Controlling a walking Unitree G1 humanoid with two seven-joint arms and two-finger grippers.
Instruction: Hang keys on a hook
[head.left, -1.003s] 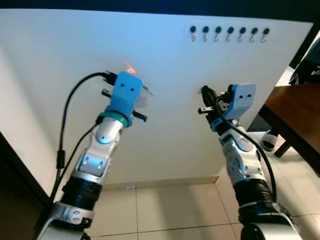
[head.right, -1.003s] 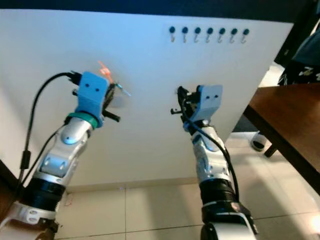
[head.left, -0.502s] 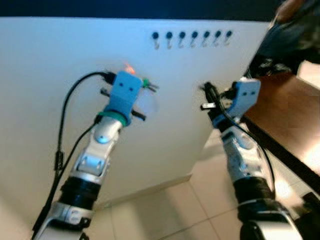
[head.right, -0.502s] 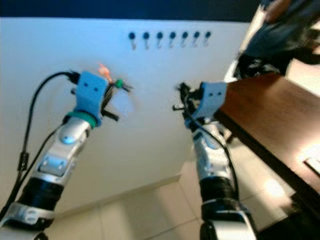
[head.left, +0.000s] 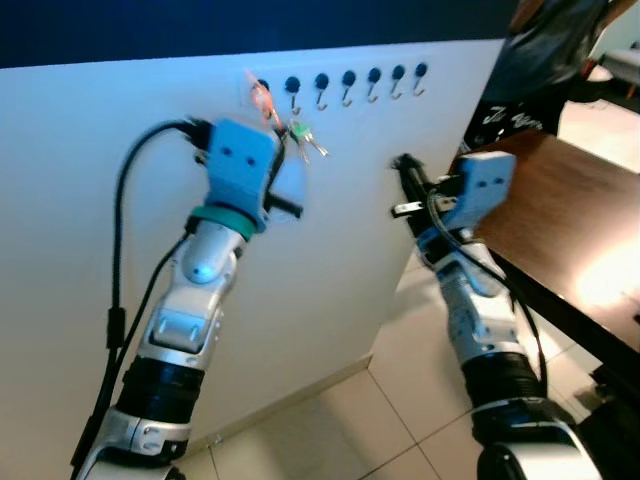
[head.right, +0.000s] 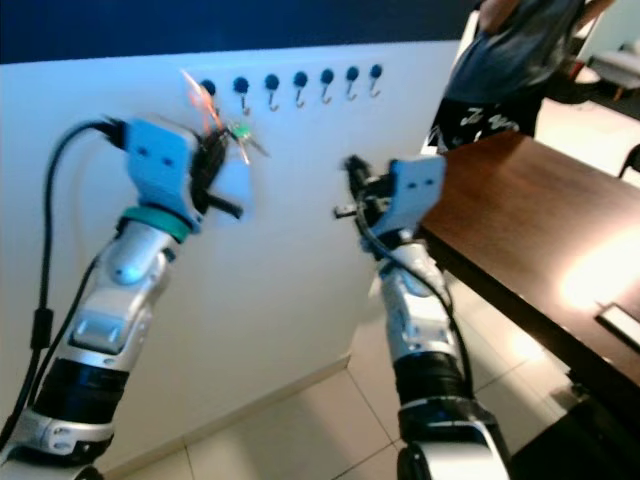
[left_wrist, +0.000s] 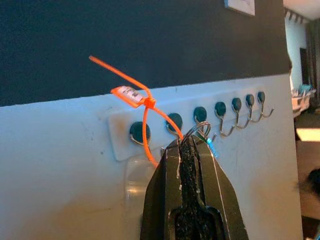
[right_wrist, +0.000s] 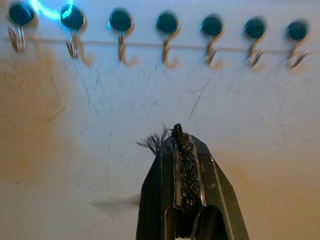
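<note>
Progress: keys not yet hung; the bunch is raised to the hook row, judged the closing approach. Seating the ring over a hook and letting go remain.
Left claw (left_wrist: 184, 142): clenched on the metal key ring with small keys and orange zip-tie tag (left_wrist: 196, 132), held up against the white wall panel (head.left: 90, 180).
Keys relative to claw: ring pinched at the fingertips, projecting just beyond them; the orange tie loops upward, the green-headed key (head.left: 298, 129) dangles beside the claw.
Keys relative to hooks: just in front of the left end of the row of round-headed metal hooks (head.left: 345, 82); whether the ring touches a hook cannot be told.
Right claw (right_wrist: 181, 145): fingers pressed together, grasping nothing, pointed at the panel below the hook row.
Dark wooden bench (head.right: 530, 210): at far right, well apart from the hooks.
</note>
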